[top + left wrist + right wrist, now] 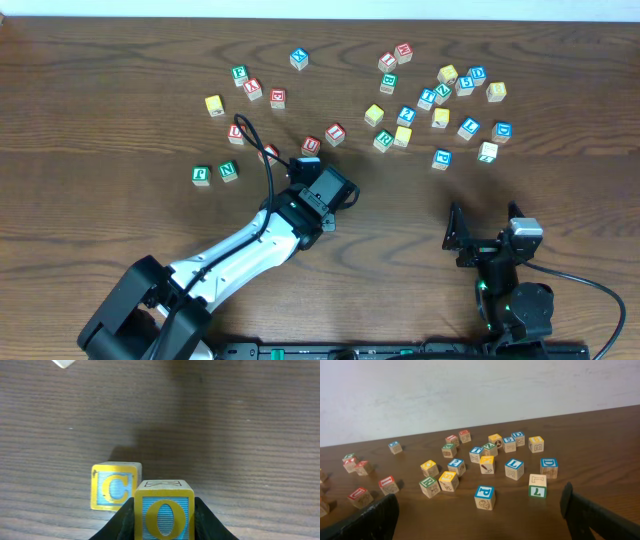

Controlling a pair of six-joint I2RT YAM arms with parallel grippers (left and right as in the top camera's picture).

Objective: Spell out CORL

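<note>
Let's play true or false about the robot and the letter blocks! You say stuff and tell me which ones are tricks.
1. The left jaws are gripping the yellow O block. True.
2. The C block is stacked on top of the O block. False: it stands on the table, next to the O block.
3. The right jaws are holding a block. False: they are wide open with nothing in them.
4. A blue L block sits among the loose blocks on the table. True.
</note>
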